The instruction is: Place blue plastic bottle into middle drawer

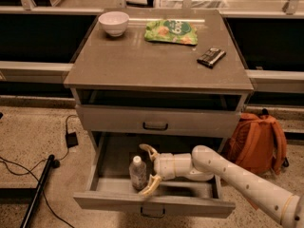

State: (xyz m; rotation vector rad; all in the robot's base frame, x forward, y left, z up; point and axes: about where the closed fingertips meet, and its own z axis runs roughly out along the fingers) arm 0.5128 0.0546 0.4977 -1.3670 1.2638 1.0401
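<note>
camera view: bottle (pixel 137 173) stands in middle drawer (pixel 107 202), claw (pixel 144 170) spread around it.

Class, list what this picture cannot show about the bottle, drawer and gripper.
Camera view:
- Print on the blue plastic bottle: too small to read.
- Whether the open gripper, inside the middle drawer around the bottle, touches it: too small to tell.
- Drawer floor, right side: hidden under the arm.

Blue plastic bottle (pixel 137 174): small, clear, white-capped, standing upright inside the middle drawer (pixel 152 204), left of centre near the front wall. The drawer, grey wood-look with a small dark handle, is pulled out. The gripper (pixel 147 171) reaches in from the right, its fingers spread either side of the bottle.
</note>
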